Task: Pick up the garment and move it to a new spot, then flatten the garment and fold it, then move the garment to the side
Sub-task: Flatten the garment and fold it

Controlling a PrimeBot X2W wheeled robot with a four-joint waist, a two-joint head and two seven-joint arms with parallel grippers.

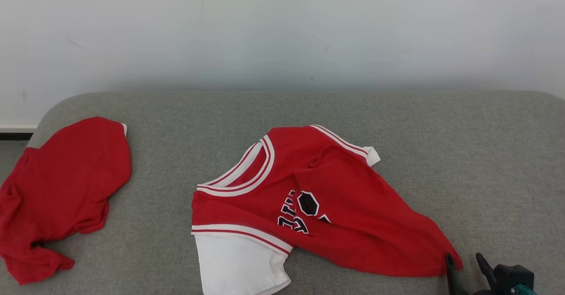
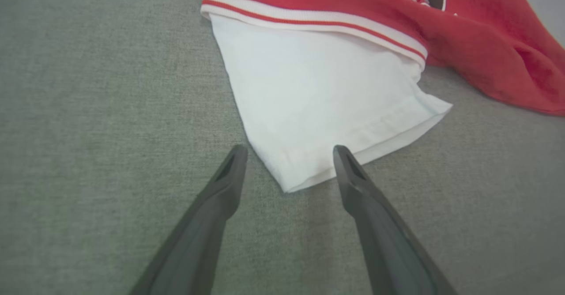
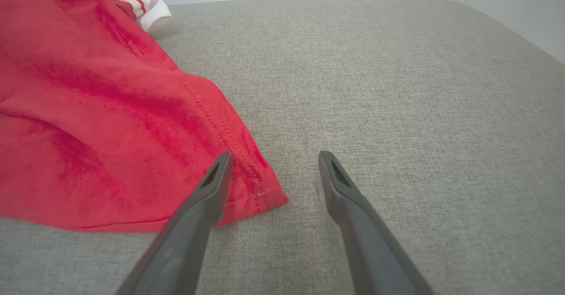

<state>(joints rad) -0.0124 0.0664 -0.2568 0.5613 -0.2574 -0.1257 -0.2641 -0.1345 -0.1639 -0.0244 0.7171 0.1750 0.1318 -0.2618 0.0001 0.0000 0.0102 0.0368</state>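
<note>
Flattening step, likely: crumpled red-and-white fabric jersey (image 1: 318, 198) at frame centre. Left gripper (image 2: 289, 149), right gripper (image 3: 273, 156) wide open, empty, straddling corners. Next: pinch, spread.

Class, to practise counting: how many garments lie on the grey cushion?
2. A plain red garment at the left edge of the cushion; a red-and-white jersey in the middle. Others may lie out of frame.

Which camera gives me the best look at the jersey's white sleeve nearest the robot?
Left wrist view: the white sleeve lies close up, hem clear, corner between the fingers of the open left gripper. Head view catches it smaller, its lower edge cut by the frame. Right wrist view faces the red hem corner instead.
</note>
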